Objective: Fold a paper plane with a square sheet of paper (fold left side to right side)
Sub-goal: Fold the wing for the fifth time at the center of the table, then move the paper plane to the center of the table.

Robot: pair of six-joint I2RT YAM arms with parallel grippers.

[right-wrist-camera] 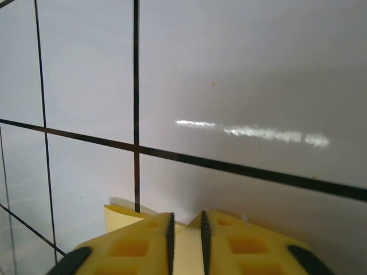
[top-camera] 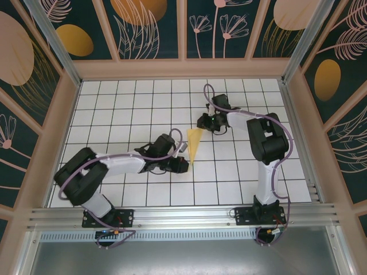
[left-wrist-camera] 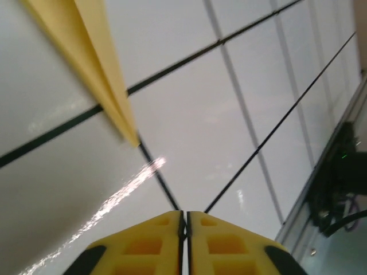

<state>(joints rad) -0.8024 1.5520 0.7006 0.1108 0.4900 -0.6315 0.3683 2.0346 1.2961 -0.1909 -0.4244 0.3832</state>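
Observation:
The yellow paper plane point(top-camera: 195, 144) lies flat on the white grid table point(top-camera: 114, 103), a slim dart with its wide end far and its point near. My left gripper point(top-camera: 181, 162) sits just left of the point. In the left wrist view its yellow fingers point(left-wrist-camera: 155, 243) are pressed together with nothing between them, and the plane's tip point(left-wrist-camera: 109, 86) lies ahead, apart from them. My right gripper point(top-camera: 202, 122) hovers at the wide end. Its jaws point(right-wrist-camera: 186, 220) stand slightly apart, with the paper point(right-wrist-camera: 121, 214) lying under them and showing through the gap.
Beige walls point(top-camera: 298, 114) fence the table on three sides. A metal rail point(top-camera: 183, 215) runs along the near edge, where both arm bases are bolted. A dark cable and the table's edge point(left-wrist-camera: 338, 172) appear at the right of the left wrist view.

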